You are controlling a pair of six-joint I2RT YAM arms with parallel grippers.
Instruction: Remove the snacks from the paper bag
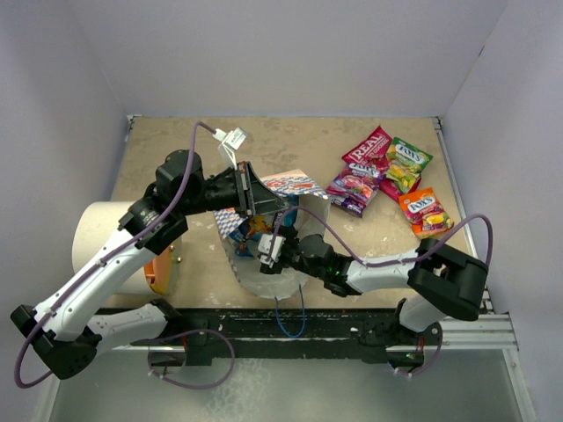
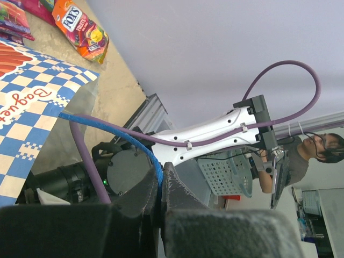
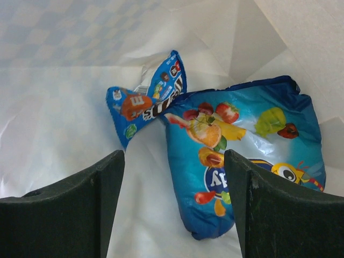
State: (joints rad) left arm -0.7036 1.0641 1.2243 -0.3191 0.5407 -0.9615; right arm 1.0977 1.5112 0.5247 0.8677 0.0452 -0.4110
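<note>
The paper bag (image 1: 299,195) lies on its side mid-table, mouth toward the arms. My left gripper (image 1: 264,204) is shut on its blue cord handle (image 2: 115,131), pinched between the fingers (image 2: 177,185), holding the mouth up. My right gripper (image 1: 269,252) is inside the bag, open and empty. In the right wrist view its jaws (image 3: 174,209) straddle the near end of a large blue fruit-print packet (image 3: 242,145), and a small blue packet (image 3: 148,102) lies behind. Red (image 1: 368,149), green-yellow (image 1: 407,164), purple-pink (image 1: 352,189) and orange (image 1: 426,214) packets lie on the table at the back right.
A white cylinder (image 1: 104,246) with an orange lid (image 1: 161,270) lies at the left beside my left arm. The bag's second blue handle (image 1: 290,321) hangs over the table's near edge. Walls close the table on three sides.
</note>
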